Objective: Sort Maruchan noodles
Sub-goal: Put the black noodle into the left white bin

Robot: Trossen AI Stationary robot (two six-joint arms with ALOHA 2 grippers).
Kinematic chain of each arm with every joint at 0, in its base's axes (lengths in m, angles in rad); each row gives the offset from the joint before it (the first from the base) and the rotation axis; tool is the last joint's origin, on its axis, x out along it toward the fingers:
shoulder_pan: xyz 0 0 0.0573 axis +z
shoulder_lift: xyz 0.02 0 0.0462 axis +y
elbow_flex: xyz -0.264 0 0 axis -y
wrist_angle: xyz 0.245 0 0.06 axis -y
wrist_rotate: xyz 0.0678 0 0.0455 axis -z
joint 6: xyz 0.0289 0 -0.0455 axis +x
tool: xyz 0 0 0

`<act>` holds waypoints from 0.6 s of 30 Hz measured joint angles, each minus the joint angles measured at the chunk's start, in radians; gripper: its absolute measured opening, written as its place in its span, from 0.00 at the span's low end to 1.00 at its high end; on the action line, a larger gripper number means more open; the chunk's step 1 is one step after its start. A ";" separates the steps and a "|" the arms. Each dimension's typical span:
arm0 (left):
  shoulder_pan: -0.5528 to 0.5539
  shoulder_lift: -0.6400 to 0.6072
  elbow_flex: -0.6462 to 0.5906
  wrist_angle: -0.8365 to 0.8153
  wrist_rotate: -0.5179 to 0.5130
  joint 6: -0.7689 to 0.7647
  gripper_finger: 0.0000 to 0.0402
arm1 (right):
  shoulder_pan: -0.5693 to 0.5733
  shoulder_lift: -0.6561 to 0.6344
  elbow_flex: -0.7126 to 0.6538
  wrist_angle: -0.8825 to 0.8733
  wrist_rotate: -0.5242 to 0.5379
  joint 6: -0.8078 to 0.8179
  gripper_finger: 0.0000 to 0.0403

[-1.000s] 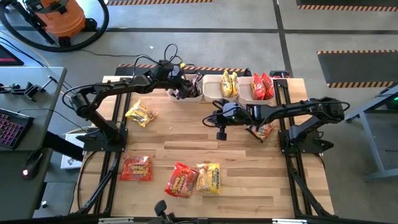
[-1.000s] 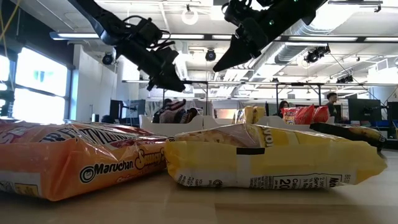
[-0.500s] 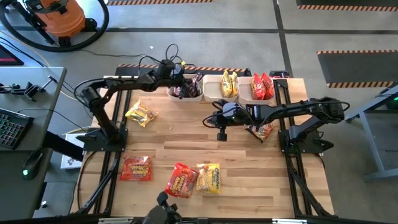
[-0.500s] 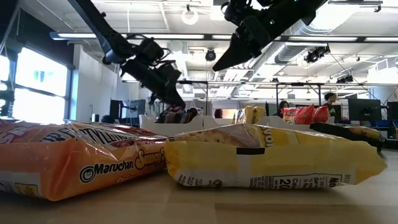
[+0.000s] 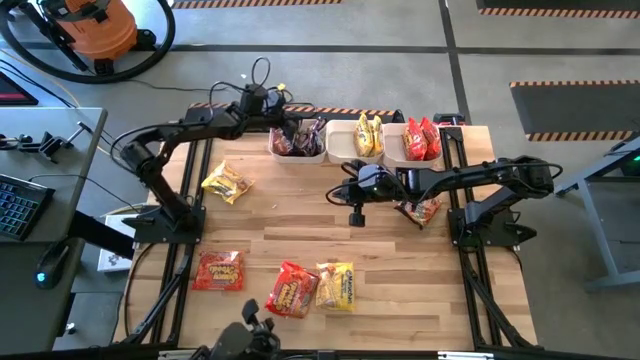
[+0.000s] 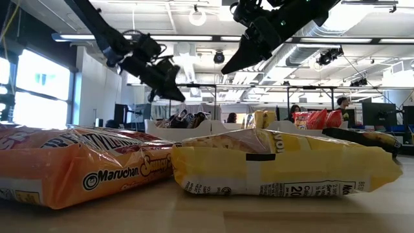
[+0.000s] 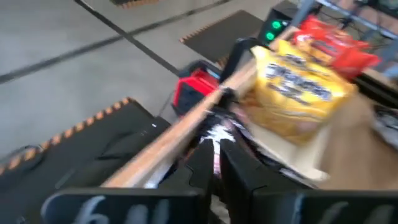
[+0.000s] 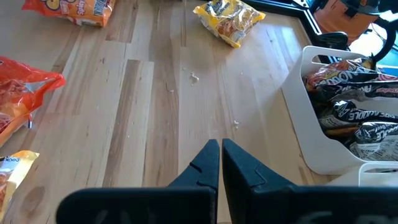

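Observation:
Three white bins stand in a row at the table's far edge. They hold dark noodle packets [image 5: 297, 138], yellow ones [image 5: 366, 135] and red ones [image 5: 421, 138]. Loose packets lie flat on the wood: a yellow one [image 5: 227, 183] at the left, an orange-red one [image 5: 218, 270], a red one [image 5: 290, 290] and a yellow one [image 5: 337, 285] near the front, and one [image 5: 420, 210] under my right arm. My left gripper [image 5: 277, 124] [image 7: 216, 149] hovers shut and empty at the far left corner of the dark-packet bin. My right gripper [image 5: 355, 215] [image 8: 220, 146] hangs shut and empty above the table's middle.
The bare wood [image 8: 155, 99] between the bins and the front packets is free. Beyond the table's far edge lie cables and a hazard-striped floor strip [image 5: 340, 112]. A desk with a keyboard [image 5: 20, 205] stands off the table's left side.
My left gripper has drawn back from above the dark-packet bin toward the table's far edge. The dark packets stay in their bin. My right arm has kept still.

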 joint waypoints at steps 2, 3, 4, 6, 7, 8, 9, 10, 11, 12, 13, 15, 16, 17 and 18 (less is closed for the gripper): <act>-0.019 -0.045 0.000 -0.059 0.005 -0.032 0.10 | 0.000 0.000 0.000 0.000 0.000 0.000 0.00; -0.032 -0.069 0.000 -0.094 0.004 -0.042 0.12 | 0.000 0.000 0.000 0.000 0.000 0.000 0.00; -0.051 -0.093 0.000 -0.130 -0.006 -0.047 0.15 | 0.000 0.000 0.000 0.000 -0.001 0.000 0.00; -0.104 -0.133 0.000 -0.199 -0.086 -0.034 0.20 | 0.000 0.000 0.000 0.000 -0.002 0.000 0.00; -0.136 -0.147 0.000 -0.238 -0.152 -0.018 0.23 | 0.000 0.000 0.000 0.000 -0.002 0.000 0.00; -0.172 -0.156 0.000 -0.270 -0.227 0.002 0.26 | 0.000 0.000 0.000 -0.001 -0.002 0.000 0.00; -0.207 -0.158 0.000 -0.299 -0.302 0.019 0.28 | 0.000 0.000 0.000 -0.001 -0.002 0.000 0.00; -0.239 -0.157 0.000 -0.325 -0.370 0.029 0.30 | 0.000 0.000 0.000 -0.001 -0.003 0.000 0.00; -0.268 -0.156 0.000 -0.349 -0.426 0.030 0.33 | 0.000 0.000 0.000 -0.001 -0.003 0.000 0.00; -0.292 -0.153 0.000 -0.364 -0.481 0.026 0.34 | 0.000 0.000 0.000 -0.001 -0.003 0.000 0.00; -0.313 -0.146 0.000 -0.365 -0.539 0.019 0.36 | 0.000 0.000 0.000 -0.001 -0.003 0.000 0.00; -0.337 -0.130 0.000 -0.376 -0.635 -0.020 0.39 | 0.000 0.000 0.000 -0.001 -0.003 0.000 0.00; -0.338 -0.125 -0.001 -0.381 -0.659 -0.044 0.40 | 0.000 0.000 0.000 -0.001 -0.004 0.000 0.00; -0.338 -0.120 -0.001 -0.375 -0.667 -0.068 0.41 | 0.000 0.000 0.000 -0.002 -0.005 0.000 0.00; -0.334 -0.116 -0.001 -0.370 -0.669 -0.095 0.42 | 0.000 0.000 0.000 -0.002 -0.006 0.000 0.00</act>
